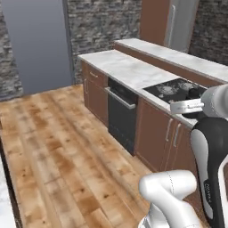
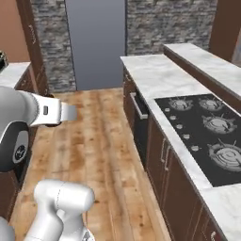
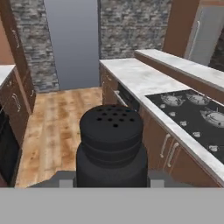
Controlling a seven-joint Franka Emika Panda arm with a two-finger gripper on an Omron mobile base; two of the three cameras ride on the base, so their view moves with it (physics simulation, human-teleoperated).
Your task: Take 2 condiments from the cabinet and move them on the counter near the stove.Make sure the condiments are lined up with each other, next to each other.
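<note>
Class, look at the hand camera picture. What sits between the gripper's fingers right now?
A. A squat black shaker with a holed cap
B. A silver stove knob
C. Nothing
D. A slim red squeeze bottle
A: the hand view shows the black shaker, its rounded cap dotted with holes, standing upright in the shut gripper, with the stove off to the right.

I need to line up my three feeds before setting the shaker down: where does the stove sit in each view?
Left base view: the stove lies at right of centre, partly behind the arm.
Right base view: it lies at the right edge, burners and knobs in plain sight.
Hand view: it lies at right, beyond the black shaker bottle shut in the gripper.
Shared landmark: the white marble counter running along the stove's far end.
</note>
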